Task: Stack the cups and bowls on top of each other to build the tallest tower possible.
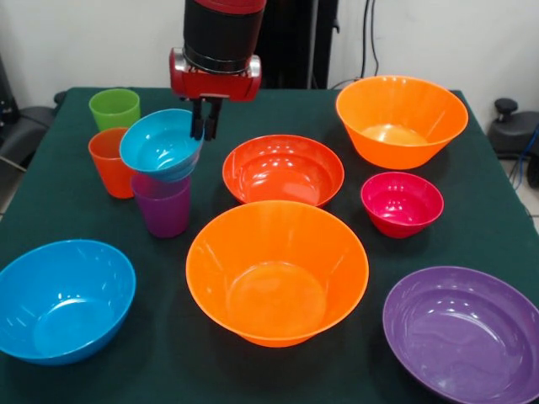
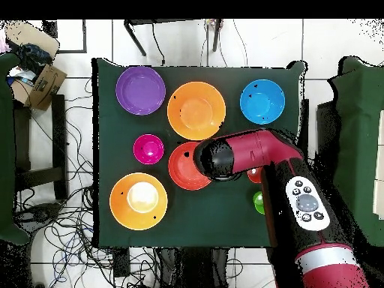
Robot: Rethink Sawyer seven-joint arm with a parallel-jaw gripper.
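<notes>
My gripper [image 1: 205,126] hangs over the table's left side in the front view, its fingers closed on the right rim of the small teal bowl [image 1: 160,145]. The bowl tilts toward the camera, its base at the mouth of the upright purple cup [image 1: 162,209]. The orange cup [image 1: 108,164] stands just left of it and the green cup [image 1: 114,108] stands behind. In the overhead view the arm [image 2: 247,154] hides the gripper, the teal bowl and the purple cup. Only the green cup [image 2: 259,202] and an edge of the orange cup [image 2: 253,177] show there.
On the green table [image 1: 278,109] stand the shallow red-orange bowl [image 1: 283,170], a large orange bowl [image 1: 276,271] in front, another large orange bowl [image 1: 401,120] far right, the magenta bowl [image 1: 402,203], the large purple bowl [image 1: 461,330] and the large blue bowl [image 1: 63,299].
</notes>
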